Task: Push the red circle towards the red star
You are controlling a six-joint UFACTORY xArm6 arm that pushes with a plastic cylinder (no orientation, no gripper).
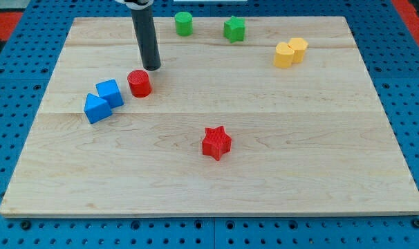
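Red circle point(139, 83) sits on the wooden board point(265, 173) in the view's left half, a short upright cylinder resting flat. My tip point(152, 68) is down at the board just beside it, toward the view's top and a little to the view's right of the block; the two look very close, though whether they actually touch cannot be made out from this angle. The rod (dark and straight, rising out of the view's top edge) ends bare, with nothing gripped or carried on it.

The red star point(216, 142) lies well apart from the red circle, toward the view's bottom right of it, near the middle of the board, with open wood between them.

Just beside the red circle on the view's left is a blue cube-like block point(109, 93), and touching that, lower and further left, a blue triangular block point(96, 108). Along the view's top edge of the board stand a green cylinder point(184, 23) and, to its right, a green star-like block point(234, 29). Toward the view's upper right, a yellow heart-like block point(284, 54) and a yellow hexagonal block point(299, 48) sit pressed together.

The board rests on a blue perforated surface point(16, 83).
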